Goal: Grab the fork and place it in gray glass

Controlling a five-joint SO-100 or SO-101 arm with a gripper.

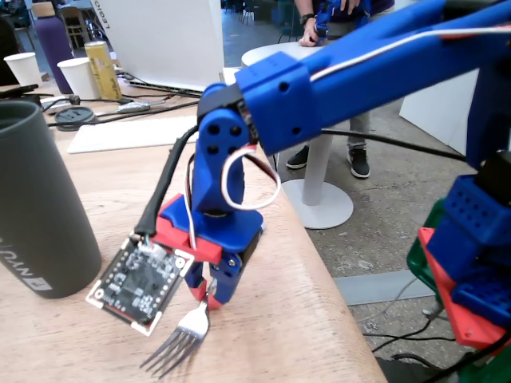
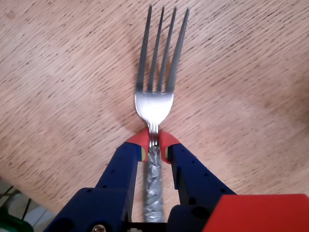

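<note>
Here the hand is clamped tight on the fork, gripping it at the neck.

Its red-tipped fingers pinch just below the silver head; four tines point away over the wooden table, and the handle, wrapped in crinkled silvery tape, runs back between the blue jaws. In the fixed view the fork lies on the table near its edge, tines toward the camera, with the gray glass upright to the left, white lettering near its base, partly cut off.

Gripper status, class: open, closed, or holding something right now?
Gripper: closed on the fork, pinching its neck just below the tines.
</note>
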